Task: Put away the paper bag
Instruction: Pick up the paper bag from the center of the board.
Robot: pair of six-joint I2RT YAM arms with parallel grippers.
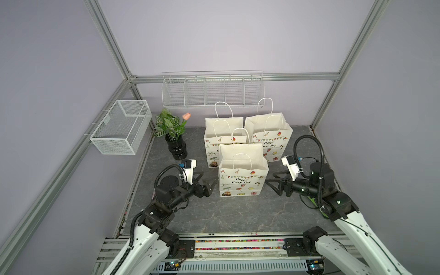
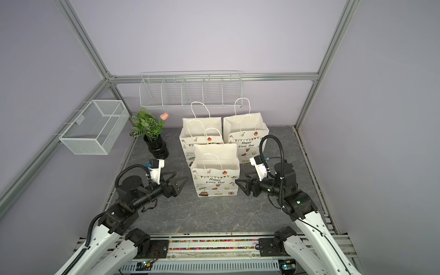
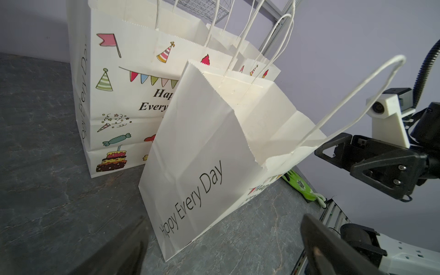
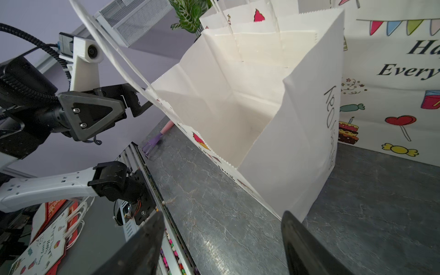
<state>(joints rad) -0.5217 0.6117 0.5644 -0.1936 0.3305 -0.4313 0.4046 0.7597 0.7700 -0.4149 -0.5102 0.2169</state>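
Observation:
A white paper bag [image 1: 242, 176] [image 2: 215, 178] printed "Happy Every Day" stands upright and open-mouthed at the front of the dark stone table, its two string handles up. My left gripper [image 1: 209, 178] [image 2: 182, 175] is open just off the bag's left side. My right gripper [image 1: 270, 178] [image 2: 241, 178] is open just off its right side. Neither touches the bag. In the left wrist view the bag [image 3: 202, 147] fills the space ahead of the open left gripper [image 3: 225, 217]. In the right wrist view its empty inside [image 4: 226, 95] shows beyond the open right gripper [image 4: 222, 214].
Two more printed bags [image 1: 223, 133] [image 1: 269, 133] stand right behind the front one. A plant in a black vase [image 1: 175, 142] is at the back left. A mesh basket [image 1: 121, 128] hangs on the left frame and a wire rack [image 1: 212, 90] on the back wall.

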